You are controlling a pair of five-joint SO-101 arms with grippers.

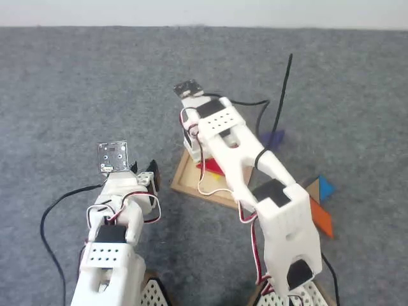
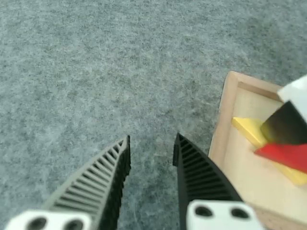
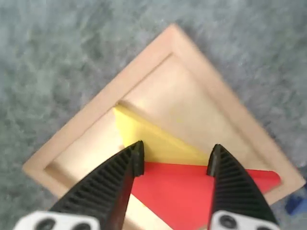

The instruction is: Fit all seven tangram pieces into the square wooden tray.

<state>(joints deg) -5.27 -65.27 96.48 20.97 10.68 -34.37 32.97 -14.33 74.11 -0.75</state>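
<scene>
Over the tray (image 3: 96, 110) | my right gripper (image 3: 175, 158) hangs, jaws spread above red piece (image 3: 177, 191) touching yellow piece (image 3: 158, 141), I'd say to seat it | left gripper (image 2: 152, 141) spread off tray's edge, for clearance.

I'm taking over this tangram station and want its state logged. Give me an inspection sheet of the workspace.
Surface: grey felt, covering the table.
Job's things: square wooden tray holds a yellow piece with a red piece partly across it; purple piece, blue piece and orange piece lie outside on the felt.
Clutter: nothing seen.
Grippers: left gripper open, over felt beside the tray; right gripper open, above the yellow and red pieces.
Cables: black cable loops beside the left arm; thin wires run along both arms.
Surroundings: pale strip beyond the felt's far edge.
</scene>
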